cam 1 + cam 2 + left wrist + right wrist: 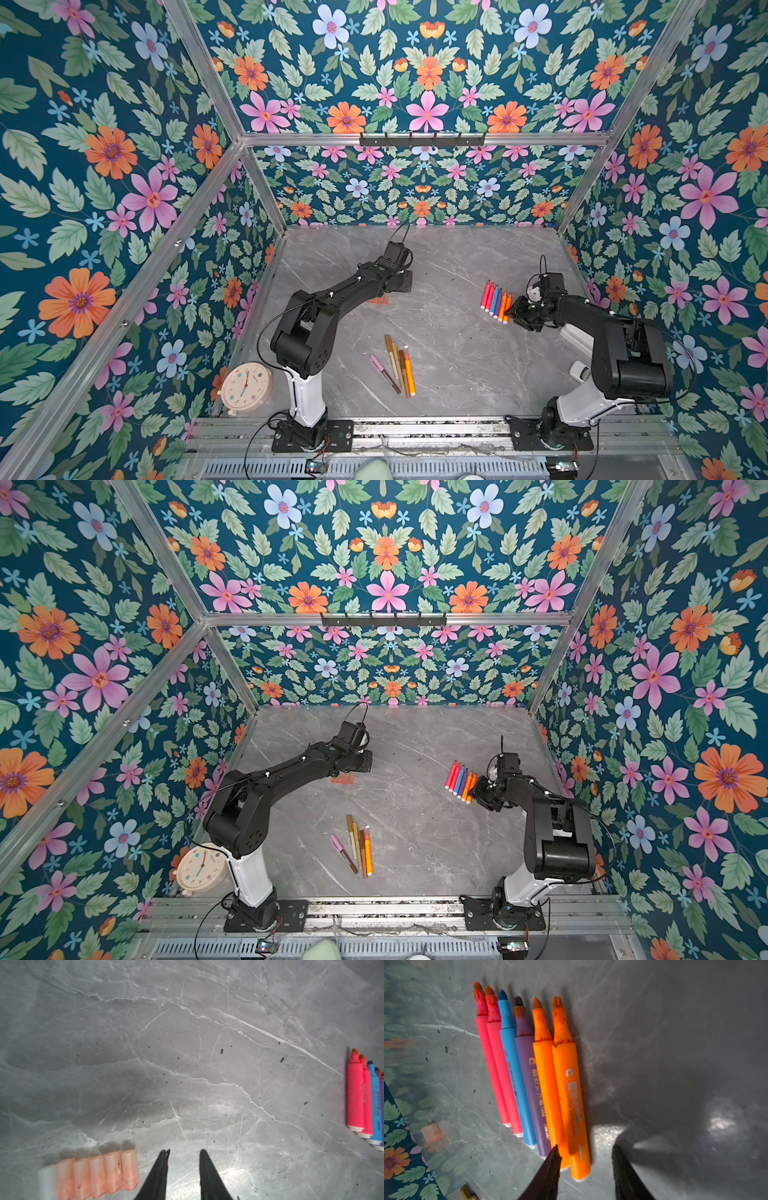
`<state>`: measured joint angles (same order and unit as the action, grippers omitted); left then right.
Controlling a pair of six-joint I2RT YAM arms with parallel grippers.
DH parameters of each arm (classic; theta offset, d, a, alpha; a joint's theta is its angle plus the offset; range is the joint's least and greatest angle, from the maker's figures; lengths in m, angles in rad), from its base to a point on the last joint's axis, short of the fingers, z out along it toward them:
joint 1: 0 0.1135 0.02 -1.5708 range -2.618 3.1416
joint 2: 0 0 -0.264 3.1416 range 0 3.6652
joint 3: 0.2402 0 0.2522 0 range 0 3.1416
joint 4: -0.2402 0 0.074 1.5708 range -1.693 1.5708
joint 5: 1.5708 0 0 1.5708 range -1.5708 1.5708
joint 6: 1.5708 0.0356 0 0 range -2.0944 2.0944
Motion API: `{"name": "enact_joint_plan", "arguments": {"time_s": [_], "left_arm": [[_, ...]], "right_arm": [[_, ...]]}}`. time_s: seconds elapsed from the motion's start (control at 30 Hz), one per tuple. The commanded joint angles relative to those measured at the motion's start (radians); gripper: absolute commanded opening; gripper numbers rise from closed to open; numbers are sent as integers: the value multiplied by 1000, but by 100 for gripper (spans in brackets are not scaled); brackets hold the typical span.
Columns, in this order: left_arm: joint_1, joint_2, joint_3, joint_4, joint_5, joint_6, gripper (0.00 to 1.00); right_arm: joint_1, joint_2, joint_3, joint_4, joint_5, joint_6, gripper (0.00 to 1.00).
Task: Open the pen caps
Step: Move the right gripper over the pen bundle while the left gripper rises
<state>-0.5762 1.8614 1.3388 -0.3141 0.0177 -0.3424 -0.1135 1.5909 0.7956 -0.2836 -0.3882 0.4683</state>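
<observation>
On the marble table (436, 257), the right gripper (586, 1146) is holding its fingers (550, 1167) apart and empty over the butt ends of two orange pens (566, 1095), the edge of a row of six uncapped pens (496, 301). The left gripper (184, 1151), fingers (158, 1176) also apart and empty, is hovering just beside six loose caps (97, 1174) lying side by side, left of the table's middle. Nearer the front, capped pens (409, 374) are lying clustered.

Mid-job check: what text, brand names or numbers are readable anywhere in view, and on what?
Nothing reads cleanly.
Outer orange pen: white logo and print, blurred.
Purple pen: white print, blurred.
Blue pen: dark print, too small.
Clock: dial numerals, too small.
</observation>
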Motion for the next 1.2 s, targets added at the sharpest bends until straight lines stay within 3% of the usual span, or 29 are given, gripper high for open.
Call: {"name": "enact_joint_plan", "arguments": {"time_s": [0.0,0.27,0.47,0.57,0.67,0.83,1.03,1.17], "left_arm": [[1,-10,-4,13,-1,-3,29],[1,-35,-19,14,5,-3,29],[2,-159,-152,137,13,-23,29],[3,-284,-250,241,20,-52,28],[3,-370,-286,276,28,-92,28],[2,-519,-266,237,-1,-113,32],[3,-683,-267,158,-29,-171,37],[1,-772,-359,130,-47,-211,37]], "right_arm": [[2,-9,2,4,17,-2,47],[2,-8,41,-1,2,4,59],[58,-51,50,-37,46,-11,59],[226,-146,59,-100,166,-12,57],[478,-211,80,-144,274,20,57],[852,-197,118,-129,385,82,56],[1000,-118,93,-7,290,138,55],[1088,-75,122,-34,252,149,55]]}}
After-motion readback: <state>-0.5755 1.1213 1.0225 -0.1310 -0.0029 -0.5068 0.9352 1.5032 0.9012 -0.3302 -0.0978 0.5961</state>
